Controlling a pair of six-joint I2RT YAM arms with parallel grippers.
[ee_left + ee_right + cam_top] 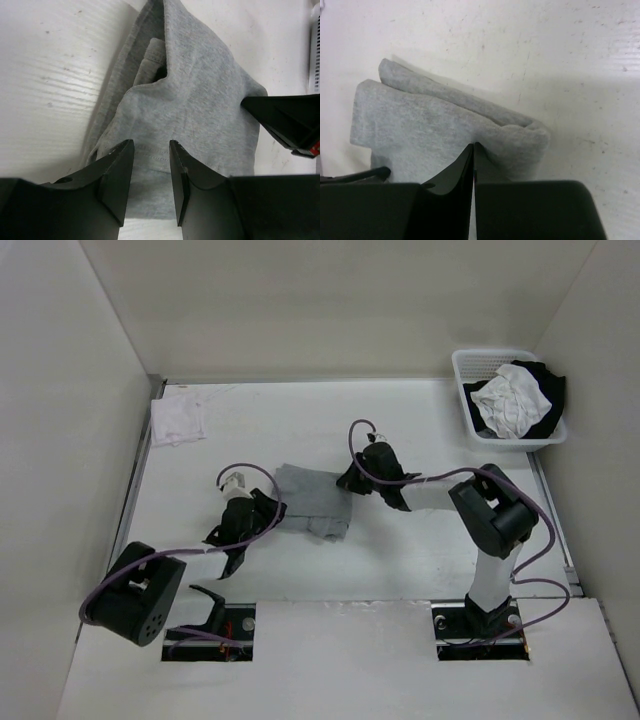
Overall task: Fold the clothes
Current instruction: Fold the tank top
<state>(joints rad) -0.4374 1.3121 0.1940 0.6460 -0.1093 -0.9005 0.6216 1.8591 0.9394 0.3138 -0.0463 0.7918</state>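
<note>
1. The jaws of the left gripper point(151, 150) stand parted with a clear gap. The stitched hem of the grey garment point(200, 95) is seen lying flat through that gap, and no fabric is seen pinched between them.
2. The jaws of the right gripper point(473, 147) are pressed together tip to tip. They are clenched on the folded edge of the grey garment, on the side opposite the left gripper.
3. The grey garment is laid near the middle of the table point(300, 430), directly between the two grippers. It is doubled over on itself in layers, with a rounded fold along its far edge.
4. The left arm is swung out to the left. Its large joint is carried low at the near-left side, and its forearm is extended up and to the right, so the wrist is pitched down at the garment's left edge.
5. The right arm is raised upright from its base. It is bent at the elbow, and its forearm is reached leftward to the garment's right edge.
6. A small white cloth point(178, 420) is located at the far-left corner of the table, well apart from the grippers.
7. A white basket point(459, 375) is located at the far-right corner. A white garment point(508, 405) and a black garment point(548, 390) are heaped in it.
</note>
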